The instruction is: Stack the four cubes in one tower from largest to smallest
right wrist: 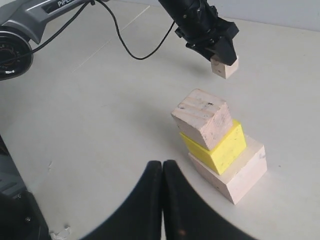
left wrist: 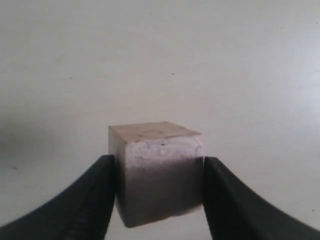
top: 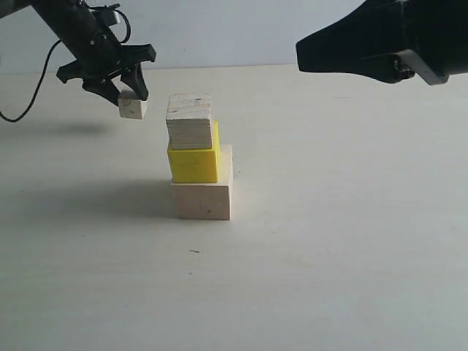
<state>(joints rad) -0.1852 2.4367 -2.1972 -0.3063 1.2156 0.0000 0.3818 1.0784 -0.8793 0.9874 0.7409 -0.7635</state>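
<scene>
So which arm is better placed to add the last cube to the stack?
Left. The left gripper holds the tiny cube in the air, behind the three-cube stack and to its left. The right gripper is shut on nothing and hangs back from the stack.

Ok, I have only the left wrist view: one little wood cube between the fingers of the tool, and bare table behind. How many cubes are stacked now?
Observer: Three. The large wood cube is at the bottom, the yellow cube is on it, and the small wood cube is on top.
Operator: And mine, is it above them?
Observer: No. In the exterior view the tiny cube hangs in the left tool to the left of them, clear of them and farther back.
Operator: And the other arm?
Observer: The right tool is shut and empty, off to the right and above the table.
</scene>
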